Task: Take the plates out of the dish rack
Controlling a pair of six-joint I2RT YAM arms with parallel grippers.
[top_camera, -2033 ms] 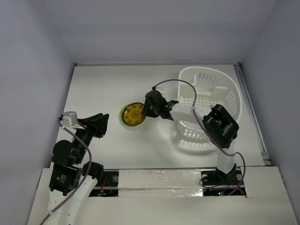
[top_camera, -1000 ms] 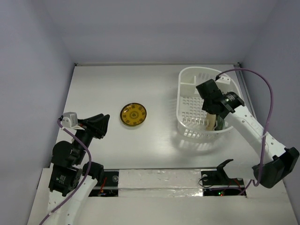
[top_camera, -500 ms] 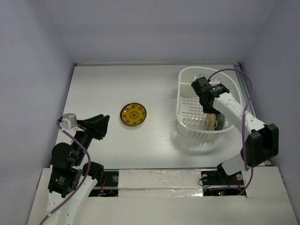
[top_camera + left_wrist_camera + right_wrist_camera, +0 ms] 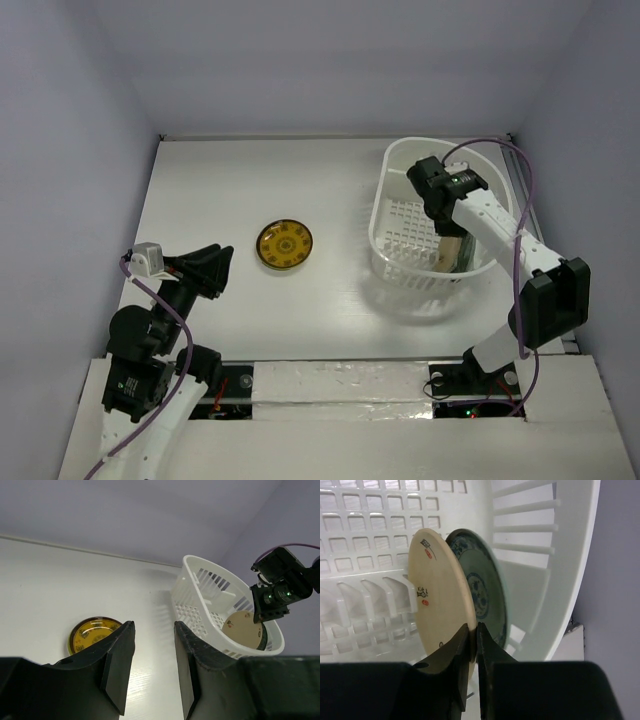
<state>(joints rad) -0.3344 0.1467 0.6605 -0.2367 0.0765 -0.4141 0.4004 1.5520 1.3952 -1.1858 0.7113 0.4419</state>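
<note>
The white dish rack (image 4: 400, 262) stands at the right of the table; it also shows in the left wrist view (image 4: 200, 600) and the right wrist view (image 4: 570, 555). A cream-beige plate (image 4: 437, 600) stands on edge inside it, with a teal-blue plate (image 4: 485, 592) right behind. My right gripper (image 4: 474, 630) is shut on the cream plate's rim; in the top view it (image 4: 447, 225) reaches down into the rack. A yellow-orange plate (image 4: 284, 243) lies flat on the table, also in the left wrist view (image 4: 90, 632). My left gripper (image 4: 154, 665) is open and empty, low at the near left (image 4: 205, 268).
The right arm's purple cable (image 4: 500, 150) loops over the rack's far rim. The table's right edge rail (image 4: 530, 220) runs close beside the rack. White walls (image 4: 320, 70) enclose the table at the back and sides.
Two seconds ago the right gripper was at the yellow-orange plate; it left the plate on the table, swung back into the rack and closed on the cream plate's rim. The rack shifted slightly. Left arm still.
</note>
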